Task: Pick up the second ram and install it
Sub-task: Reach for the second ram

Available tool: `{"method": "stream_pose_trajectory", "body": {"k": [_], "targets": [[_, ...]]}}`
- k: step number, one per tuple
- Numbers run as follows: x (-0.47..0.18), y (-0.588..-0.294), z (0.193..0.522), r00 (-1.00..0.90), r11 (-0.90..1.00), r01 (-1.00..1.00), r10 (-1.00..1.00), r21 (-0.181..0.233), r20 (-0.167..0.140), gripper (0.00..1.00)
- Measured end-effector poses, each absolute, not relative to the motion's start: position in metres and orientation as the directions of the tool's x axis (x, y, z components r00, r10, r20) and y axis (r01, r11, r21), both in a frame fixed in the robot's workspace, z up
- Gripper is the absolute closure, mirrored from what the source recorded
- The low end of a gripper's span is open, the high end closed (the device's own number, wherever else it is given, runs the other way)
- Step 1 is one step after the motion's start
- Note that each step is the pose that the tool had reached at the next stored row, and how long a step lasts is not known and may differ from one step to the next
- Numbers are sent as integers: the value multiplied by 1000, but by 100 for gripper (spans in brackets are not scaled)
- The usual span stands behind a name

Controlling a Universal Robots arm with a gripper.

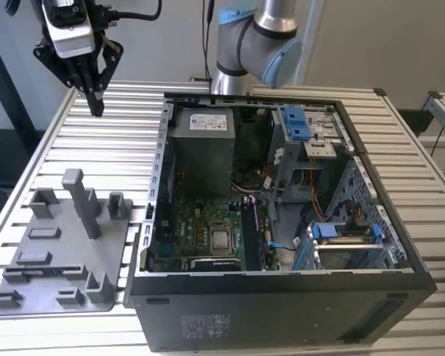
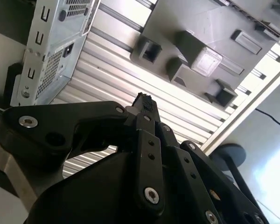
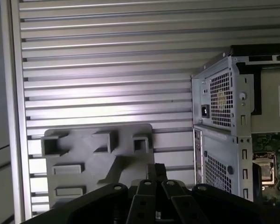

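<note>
My gripper [image 1: 96,104] hangs high over the slatted table at the exterior view's far left, fingers pointing down and shut with nothing between them. Both wrist views show the closed tips [image 2: 142,99] [image 3: 158,169] near the grey fixture plate [image 1: 59,252] [image 2: 191,28] [image 3: 98,158], whose long holder has a ram stick in it. In the open computer case [image 1: 282,297], long thin dark strips [image 1: 250,237] stand on the green motherboard [image 1: 200,230] beside the processor socket [image 1: 222,239].
The case's perforated rear wall [image 3: 224,116] [image 2: 46,51] stands beside the fixture plate. Inside are a grey power supply [image 1: 200,144], blue drive brackets [image 1: 297,122] and loose cables. The arm's base [image 1: 241,55] rises behind the case. Ribbed tabletop [image 1: 119,141] surrounds everything.
</note>
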State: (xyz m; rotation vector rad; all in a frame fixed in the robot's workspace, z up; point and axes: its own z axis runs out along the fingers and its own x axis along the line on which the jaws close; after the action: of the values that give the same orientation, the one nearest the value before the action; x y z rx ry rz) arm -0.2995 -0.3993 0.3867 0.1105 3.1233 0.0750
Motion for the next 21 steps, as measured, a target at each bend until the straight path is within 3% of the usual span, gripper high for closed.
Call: {"method": "stream_pose_trajectory", "body": {"k": [21], "targets": [[-360,-399,383,-997,996,70,71,48,-14,89]]}}
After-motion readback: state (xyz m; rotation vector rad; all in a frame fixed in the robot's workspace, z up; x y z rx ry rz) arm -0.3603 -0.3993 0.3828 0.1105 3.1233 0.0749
